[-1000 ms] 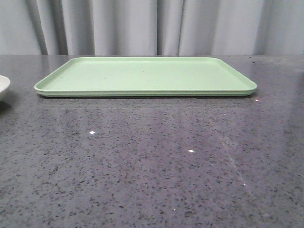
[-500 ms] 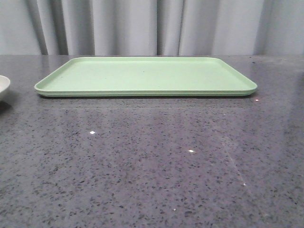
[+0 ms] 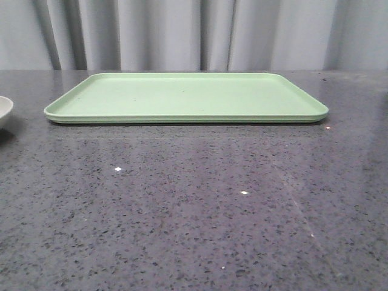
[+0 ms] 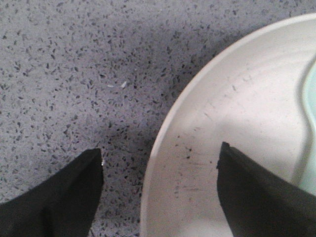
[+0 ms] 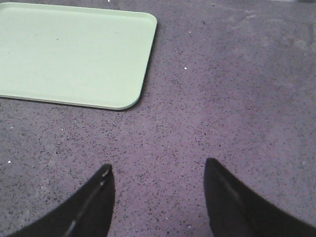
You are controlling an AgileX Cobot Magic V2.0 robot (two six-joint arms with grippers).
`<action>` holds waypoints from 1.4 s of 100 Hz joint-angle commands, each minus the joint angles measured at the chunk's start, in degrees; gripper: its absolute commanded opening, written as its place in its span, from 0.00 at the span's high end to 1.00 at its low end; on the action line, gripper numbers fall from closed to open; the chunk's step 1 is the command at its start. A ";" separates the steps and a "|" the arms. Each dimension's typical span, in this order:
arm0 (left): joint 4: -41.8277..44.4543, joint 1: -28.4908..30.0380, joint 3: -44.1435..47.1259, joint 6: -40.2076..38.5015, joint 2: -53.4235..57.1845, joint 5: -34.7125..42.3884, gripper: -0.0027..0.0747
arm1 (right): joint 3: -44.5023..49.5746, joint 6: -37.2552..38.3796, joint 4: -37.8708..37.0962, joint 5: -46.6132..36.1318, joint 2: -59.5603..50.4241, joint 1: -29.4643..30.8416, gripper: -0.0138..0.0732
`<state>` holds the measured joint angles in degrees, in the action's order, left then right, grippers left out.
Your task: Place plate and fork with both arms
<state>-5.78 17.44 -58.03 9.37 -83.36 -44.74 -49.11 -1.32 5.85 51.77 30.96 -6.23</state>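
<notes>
The cream plate [image 4: 232,118] fills one side of the left wrist view; only its edge [image 3: 3,109] shows at the far left of the front view. My left gripper [image 4: 159,150] is open, its jaws straddling the plate's rim, one finger over the table and one over the plate. A pale blue-green shape [image 4: 310,123] lies on the plate at the frame edge. My right gripper [image 5: 157,168] is open and empty above bare table, apart from a corner of the light-green tray [image 5: 74,54]. The fork is out of view. Neither gripper shows in the front view.
The light-green tray [image 3: 188,97] lies flat at the back middle of the dark speckled table [image 3: 194,206]. A grey curtain [image 3: 194,33] hangs behind the table.
</notes>
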 commanded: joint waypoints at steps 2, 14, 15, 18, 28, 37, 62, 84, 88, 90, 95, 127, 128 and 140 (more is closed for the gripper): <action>-0.95 0.11 -1.77 -0.03 0.63 2.25 0.34 | -1.97 -0.19 0.02 -3.72 0.78 0.44 0.36; -1.07 0.11 -1.77 -0.03 0.07 1.90 0.34 | -1.97 -0.19 0.02 -3.72 0.78 0.44 0.36; -1.07 0.11 -1.77 -0.03 0.07 1.75 0.34 | -1.97 -0.19 0.02 -3.72 0.78 0.44 0.36; -1.07 0.11 -1.77 -0.03 0.07 1.74 0.34 | -1.97 -0.19 0.02 -3.72 0.78 0.44 0.36; -1.07 0.11 -1.77 -0.03 0.07 1.40 0.36 | -1.97 -0.19 0.02 -3.72 0.78 0.44 0.36; -1.07 0.11 -1.77 -0.03 0.07 1.04 0.44 | -1.97 -0.19 0.02 -3.72 0.78 0.44 0.36; -1.07 0.11 -1.77 -0.03 0.07 0.48 0.86 | -1.97 -0.19 0.02 -3.72 0.78 0.44 0.36; -1.07 0.11 -1.77 -0.03 0.07 -0.21 0.99 | -1.97 -0.19 0.02 -3.72 0.78 0.44 0.36; -1.28 0.11 -1.77 -0.03 0.07 -0.33 0.99 | -1.97 -0.19 0.02 -3.72 0.78 0.44 0.36; -1.79 0.11 -1.77 -0.03 0.07 -0.41 0.99 | -1.97 -0.19 0.02 -3.72 0.78 0.44 0.36; -2.95 0.41 -1.77 -0.03 0.07 -0.41 0.99 | -1.97 -0.19 0.02 -3.72 0.78 0.44 0.36; -25.29 12.55 -1.77 10.92 3.16 -3.40 0.99 | -1.97 -0.19 0.02 -3.72 0.78 0.44 0.36; -25.66 12.80 -1.87 11.14 3.16 -3.52 0.99 | -1.97 -0.19 0.02 -3.72 0.78 0.44 0.36; -28.65 15.35 -2.11 11.92 5.58 -4.84 0.99 | -1.97 -0.19 0.02 -3.82 0.78 0.44 0.36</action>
<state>-29.59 31.53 -58.41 20.39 -81.29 -49.67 -49.11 -1.32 5.85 51.82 30.96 -6.23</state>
